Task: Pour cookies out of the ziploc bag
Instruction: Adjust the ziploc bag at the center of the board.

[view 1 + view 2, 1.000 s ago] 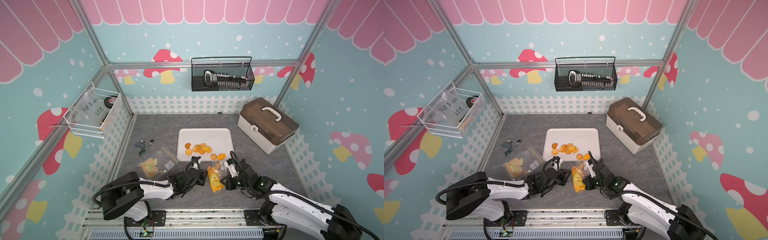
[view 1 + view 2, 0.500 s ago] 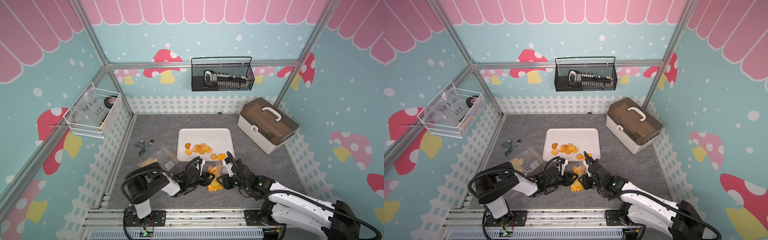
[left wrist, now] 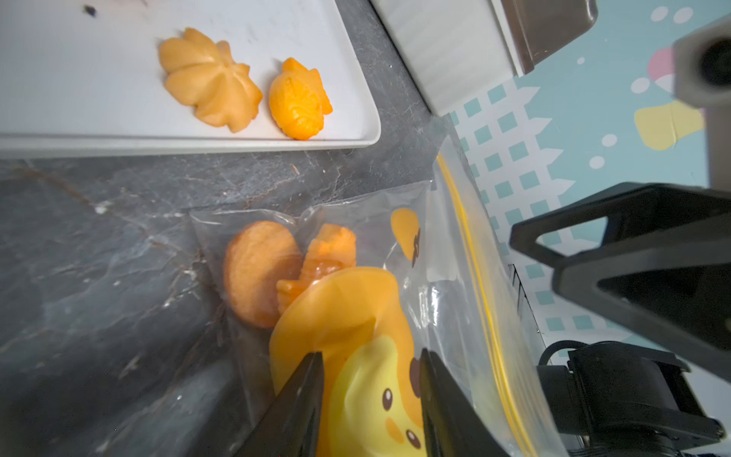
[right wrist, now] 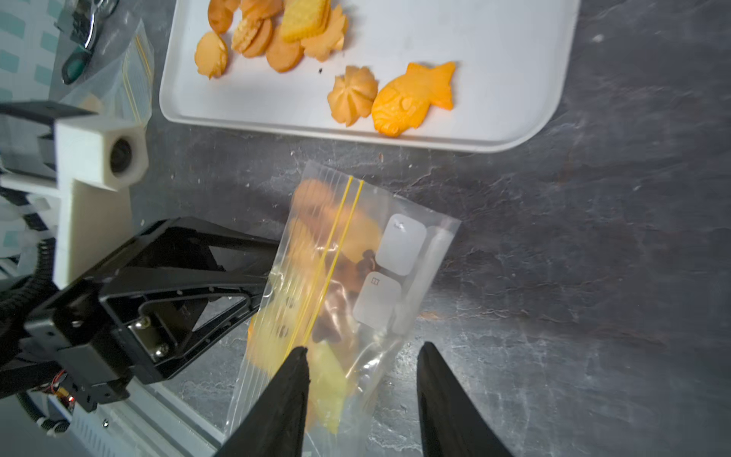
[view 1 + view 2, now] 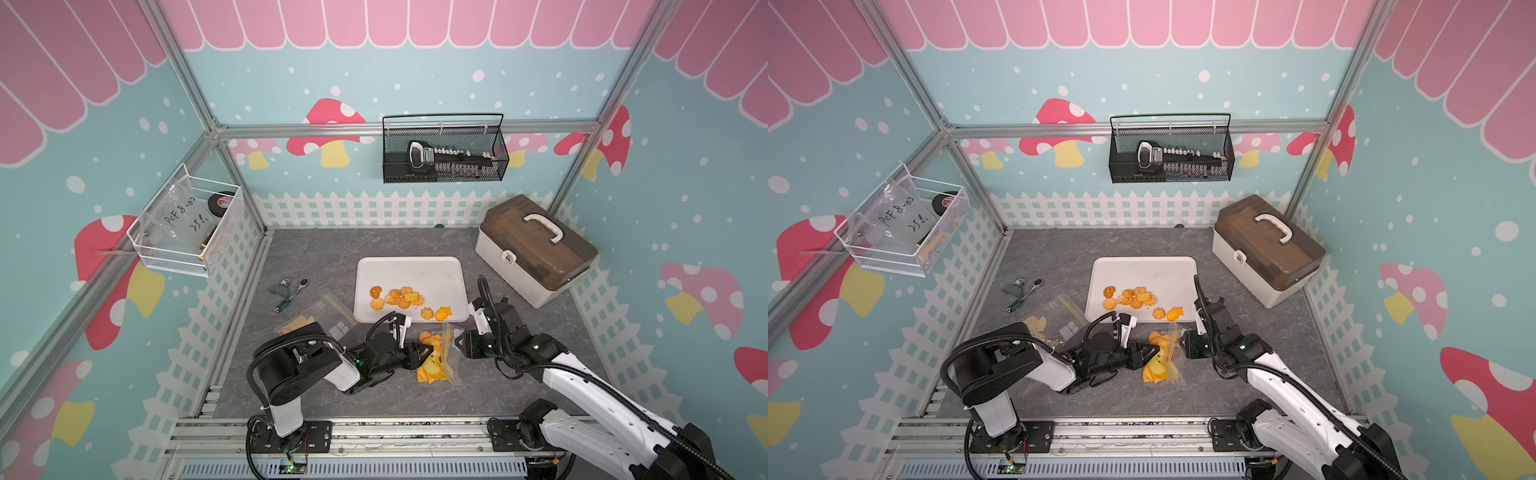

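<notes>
The clear ziploc bag with a yellow cartoon print rests on the grey table just in front of the white tray, its zip side standing up. Several cookies lie on the tray. A few cookies still sit inside the bag. My left gripper is open, its fingers straddling the bag's printed end. My right gripper is open at the bag's zip side, one finger over the plastic, the other over bare table.
A brown-lidded toolbox stands right of the tray. A second clear bag and a small ratchet tool lie to the left. White fence and wall baskets ring the table.
My right gripper has opened and let go of the bag, whose zip side still stands up. The left arm's elbow has swung in toward the middle and its jaws have widened slightly.
</notes>
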You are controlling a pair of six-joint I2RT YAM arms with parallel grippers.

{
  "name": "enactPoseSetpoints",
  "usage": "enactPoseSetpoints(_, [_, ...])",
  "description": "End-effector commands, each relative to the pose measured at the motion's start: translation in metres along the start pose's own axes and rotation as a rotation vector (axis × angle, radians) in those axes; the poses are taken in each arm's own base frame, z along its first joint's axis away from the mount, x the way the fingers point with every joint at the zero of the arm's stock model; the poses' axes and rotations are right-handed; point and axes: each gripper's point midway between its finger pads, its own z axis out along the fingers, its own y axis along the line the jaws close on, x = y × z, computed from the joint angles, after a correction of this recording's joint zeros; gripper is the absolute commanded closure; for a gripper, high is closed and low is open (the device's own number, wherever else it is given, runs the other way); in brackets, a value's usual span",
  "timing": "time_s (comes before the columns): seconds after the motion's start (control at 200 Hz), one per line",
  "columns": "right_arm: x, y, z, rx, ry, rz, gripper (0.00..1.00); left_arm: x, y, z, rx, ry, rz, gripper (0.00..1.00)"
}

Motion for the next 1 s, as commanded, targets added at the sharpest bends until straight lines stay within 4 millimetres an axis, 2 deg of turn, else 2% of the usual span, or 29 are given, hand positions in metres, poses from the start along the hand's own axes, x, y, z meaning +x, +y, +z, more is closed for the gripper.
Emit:
enactPoseSetpoints(0.0, [-0.006, 0.023, -0.003, -0.119, -0.002, -0.022, 0.55, -0.001, 0.004, -0.004, -0.031, -0.001, 0.02, 0.56])
enactPoseSetpoints(0.18, [0.004, 0.014, 0.007, -0.096, 0.028, -0.007, 0.54, -0.01, -0.008, -0.004, -0.044, 0.016, 0.078, 0.56])
enactPoseSetpoints(0.42, [0.014, -0.01, 0.014, -0.017, -0.023, 0.044, 0.5, -0.023, -0.018, -0.017, -0.138, 0.0, 0.186, 0.57])
enactPoseSetpoints(0.58, [0.016, -0.017, 0.02, -0.014, -0.036, 0.068, 0.5, -0.02, -0.018, -0.013, -0.119, 0.012, 0.175, 0.58])
enactPoseSetpoints(0.776, [0.01, 0.012, 0.032, -0.189, -0.044, 0.077, 0.47, -0.018, -0.02, -0.011, -0.104, 0.016, 0.176, 0.58])
enactPoseSetpoints(0.996, [0.008, 0.029, 0.052, -0.27, -0.002, 0.075, 0.48, -0.024, -0.019, -0.022, -0.129, -0.014, 0.199, 0.59])
